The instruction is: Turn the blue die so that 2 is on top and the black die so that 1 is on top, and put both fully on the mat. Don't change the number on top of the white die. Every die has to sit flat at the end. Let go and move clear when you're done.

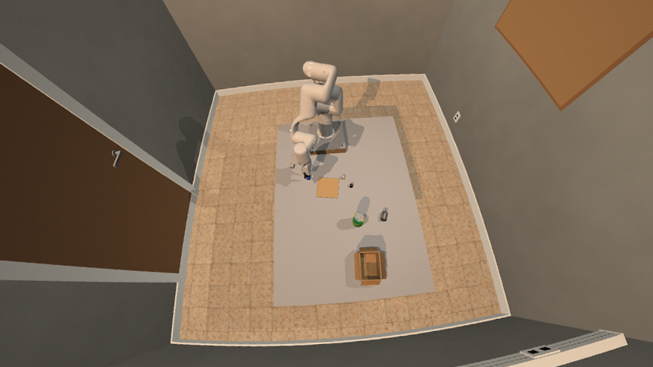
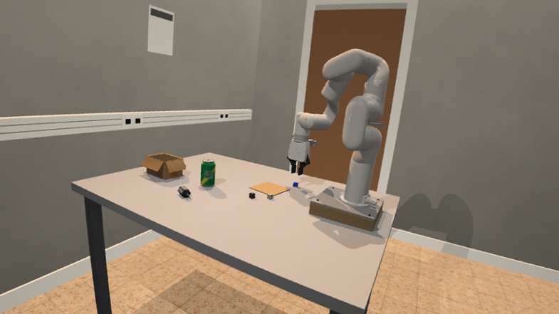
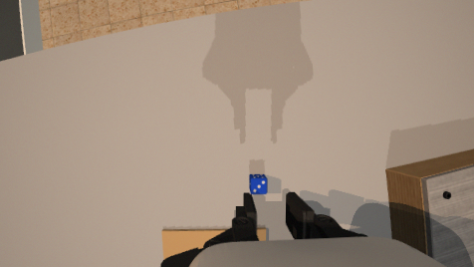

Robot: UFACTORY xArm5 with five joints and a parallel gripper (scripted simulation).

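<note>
The tool hangs above the table with its two black fingers partly apart, a narrow gap between them, and nothing in that gap. It touches nothing. The blue die sits flat on the table just ahead of the fingertips, off the mat and close to its edge. The black die and the white die rest on the table just beside the mat's other side, well apart from the tool.
</note>
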